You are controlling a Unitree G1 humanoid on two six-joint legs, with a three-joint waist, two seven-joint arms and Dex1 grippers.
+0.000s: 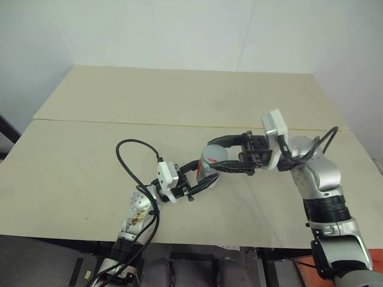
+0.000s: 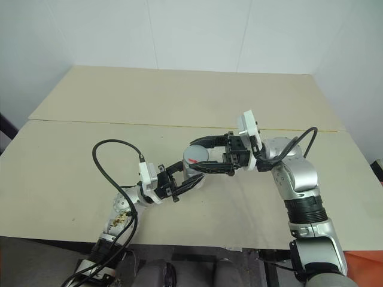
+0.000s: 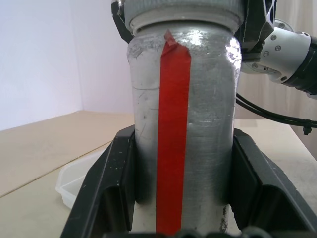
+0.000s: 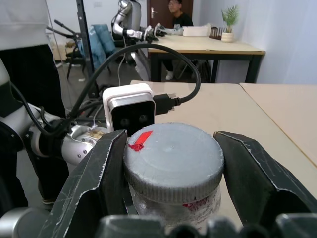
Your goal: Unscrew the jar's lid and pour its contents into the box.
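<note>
Broadly, a beige table (image 1: 90, 155) spread under both arms, seam line across it well beyond the pincers. Further off, seen past the right gripper in its wrist view: a second table (image 4: 208, 47) with a seated person (image 4: 179, 17) behind it, a potted plant (image 4: 229, 22) at one end, another robot arm (image 4: 126, 20) beside it, and a standing person (image 4: 25, 54) in dark trousers close by.

Nearer, right gripper (image 1: 222, 156) reaching across from the robot's right, fingers level, one black finger (image 4: 94, 178) against each side of the lid (image 4: 173, 161); closed on the lid's rim, holding it from both sides. Left gripper (image 3: 185, 193) coming up from below and from the robot's left, clamped tight on the jar (image 3: 183, 124), a black finger (image 3: 111, 188) pressed to each flank of the silver-grey body. Jar held off the tabletop between the two pincers, upright in the left one, lid still seated on top, directly under the right one's fingers.

Long red tape strip (image 3: 172, 144) running down the jar's side, midway between the left fingers. Small red mark (image 4: 139, 140) on the lid's top, near the edge by one right finger. White camera block (image 4: 130, 110) of the left wrist just behind the lid, black cable (image 4: 163, 59) looping over it.

Clear plastic box (image 3: 74, 181) on the table beside and below the left gripper, apart from the jar, only a corner in sight. Contents of the jar hidden; cannot tell.
</note>
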